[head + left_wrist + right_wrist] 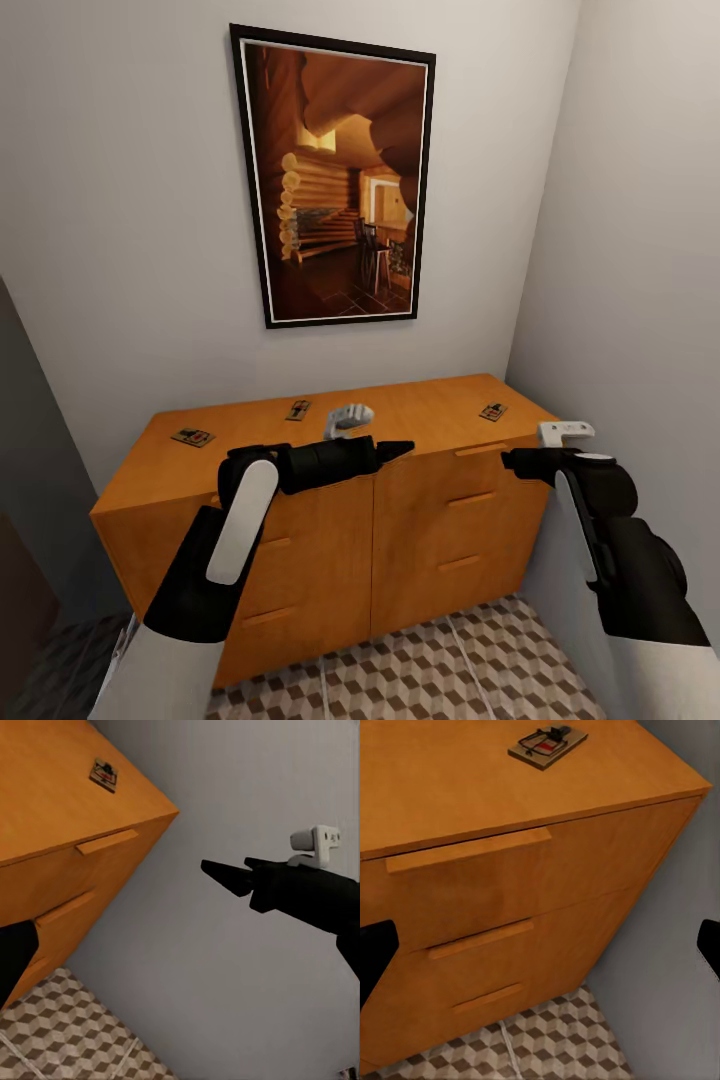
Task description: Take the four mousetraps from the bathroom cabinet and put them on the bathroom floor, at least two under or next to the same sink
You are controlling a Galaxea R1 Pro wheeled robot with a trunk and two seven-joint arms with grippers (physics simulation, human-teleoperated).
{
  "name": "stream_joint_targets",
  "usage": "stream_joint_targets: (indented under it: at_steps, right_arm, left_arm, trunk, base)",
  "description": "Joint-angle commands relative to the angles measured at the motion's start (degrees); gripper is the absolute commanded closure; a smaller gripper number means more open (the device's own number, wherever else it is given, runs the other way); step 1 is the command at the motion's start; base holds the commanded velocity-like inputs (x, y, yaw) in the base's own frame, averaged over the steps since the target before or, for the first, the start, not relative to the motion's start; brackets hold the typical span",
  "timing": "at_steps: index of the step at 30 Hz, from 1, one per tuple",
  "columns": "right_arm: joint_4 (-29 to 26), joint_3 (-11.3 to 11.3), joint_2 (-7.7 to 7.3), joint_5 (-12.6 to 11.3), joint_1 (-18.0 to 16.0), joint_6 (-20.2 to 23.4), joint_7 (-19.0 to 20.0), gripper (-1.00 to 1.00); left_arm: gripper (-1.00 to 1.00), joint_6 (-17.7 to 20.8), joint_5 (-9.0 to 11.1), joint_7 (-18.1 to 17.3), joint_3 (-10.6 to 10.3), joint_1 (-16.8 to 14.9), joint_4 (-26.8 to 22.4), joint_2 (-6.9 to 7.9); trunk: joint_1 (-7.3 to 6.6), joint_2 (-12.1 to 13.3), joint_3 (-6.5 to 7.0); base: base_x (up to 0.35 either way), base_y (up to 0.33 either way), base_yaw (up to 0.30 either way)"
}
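Three mousetraps lie on top of the orange-brown cabinet (pixel 420 520): one at its left end (pixel 192 437), one near the back middle (pixel 298 409), one at the right end (pixel 493 411). The right-end trap also appears in the wrist views (pixel 104 774) (pixel 547 745). My left gripper (pixel 400 449) hovers open in front of the cabinet's top edge, pointing right. My right gripper (pixel 510 461) faces it from the cabinet's right corner, open, with nothing between its fingers (pixel 375 960). Both hold nothing. Cube-pattern bathroom floor (pixel 450 660) lies below. The bathroom sink is out of view.
A framed picture (pixel 335 180) hangs on the grey wall above the cabinet. A grey side wall (pixel 640 250) stands close against the cabinet's right end, just beyond my right arm. All cabinet drawers (pixel 472 907) are closed.
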Motion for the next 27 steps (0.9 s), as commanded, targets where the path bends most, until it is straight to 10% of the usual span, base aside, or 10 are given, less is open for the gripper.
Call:
stream_joint_targets:
  at_steps: [1, 19, 27]
  right_arm:
    - [0.0, 0.1, -0.02, 0.3, -0.4, 0.3, 0.1, -1.0]
    - [0.0, 0.1, -0.05, 0.3, -9.2, 0.3, -0.1, -1.0]
    - [0.4, 0.3, 0.12, 0.3, -14.3, 0.3, -0.3, -1.0]
  left_arm:
    - [-1.0, 0.2, 0.0, -0.6, 0.1, -0.5, 0.0, -0.03]
    - [-1.0, 0.2, 2.1, 0.0, 0.3, -3.1, 0.0, -0.02]
    - [-1.0, 0.4, 1.6, 0.6, 0.5, -3.2, 0.1, 2.28]
  trunk:
    - [0.0, 0.0, -0.07]
    - [0.0, 0.0, -0.07]
    - [0.0, 0.0, -0.07]
  base:
    - [0.0, 0.0, 0.0]
    - [0.0, 0.0, 0.0]
    - [0.0, 0.0, 0.0]
